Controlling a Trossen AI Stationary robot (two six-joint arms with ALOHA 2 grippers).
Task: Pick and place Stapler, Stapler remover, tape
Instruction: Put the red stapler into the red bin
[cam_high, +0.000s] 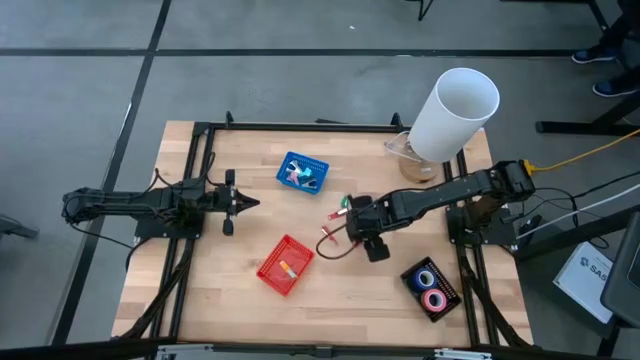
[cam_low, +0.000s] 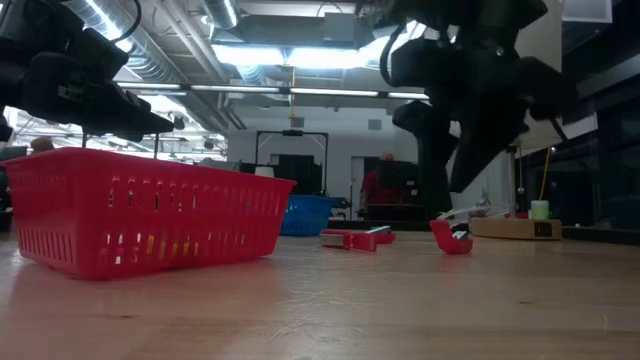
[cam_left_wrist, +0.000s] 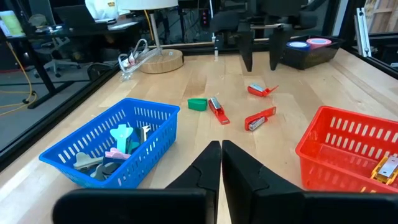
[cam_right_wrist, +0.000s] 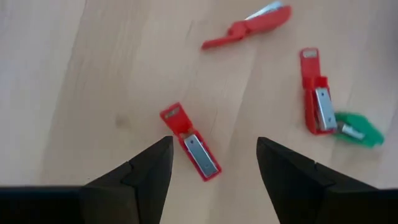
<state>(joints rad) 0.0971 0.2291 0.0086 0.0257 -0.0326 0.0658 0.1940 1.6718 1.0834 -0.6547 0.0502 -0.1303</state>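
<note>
Beside the red basket (cam_high: 286, 265), a small red stapler (cam_right_wrist: 193, 144) with a silvery plate lies flat between the right gripper's (cam_right_wrist: 214, 158) spread fingers, untouched; left fingers (cam_left_wrist: 208, 165) pressed together.

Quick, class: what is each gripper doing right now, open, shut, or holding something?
Left gripper: shut, holding nothing, over the table's left side.
Right gripper: open, empty, hovering above a small red stapler.

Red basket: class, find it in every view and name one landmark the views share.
High view: red basket, lower middle of the table.
Low view: left foreground.
Left wrist view: right edge.
Right wrist view: not in it.
Shared landmark: blue basket, in all but the right wrist view.
</note>
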